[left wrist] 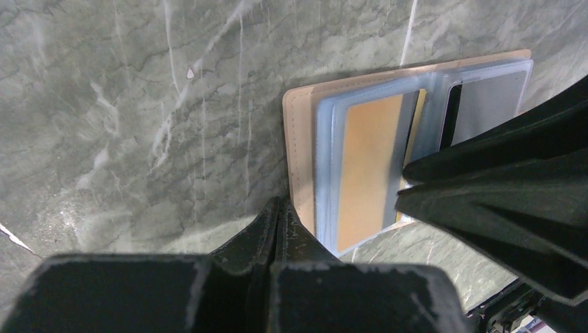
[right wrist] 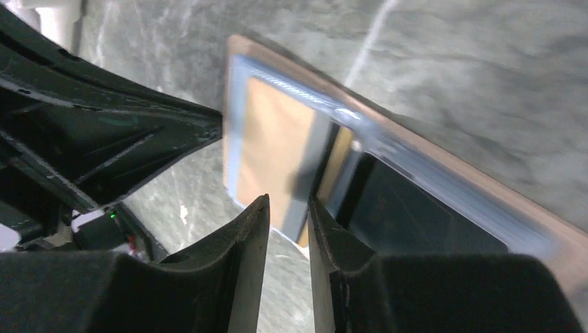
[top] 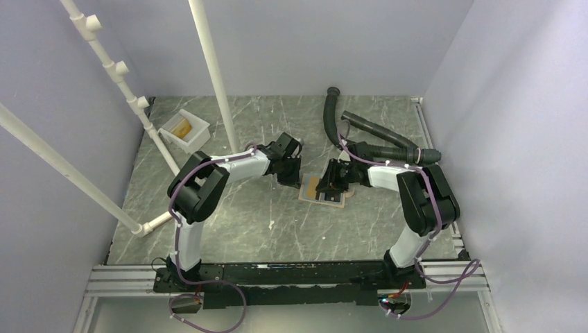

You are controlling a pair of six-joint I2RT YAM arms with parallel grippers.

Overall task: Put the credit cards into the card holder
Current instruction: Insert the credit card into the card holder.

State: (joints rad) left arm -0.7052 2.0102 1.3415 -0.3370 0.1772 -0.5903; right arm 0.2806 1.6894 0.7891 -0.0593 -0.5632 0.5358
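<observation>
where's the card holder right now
In the top view, at the middle of the table, the card holder lies open, left tool at its left edge, right tool over it.

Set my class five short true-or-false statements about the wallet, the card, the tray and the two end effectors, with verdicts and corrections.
1. The wallet lies open on the table. True.
2. A golden-brown card sits in one of the wallet's pale blue sleeves. True.
3. The white tray stands right against the wallet. False: it is off at the far left of the table, well apart from the wallet.
4. The left end effector is spread wide open. False: it is shut, its tip by the wallet's edge.
5. The right end effector is close above the wallet, with a narrow gap between its fingers. True.
</observation>
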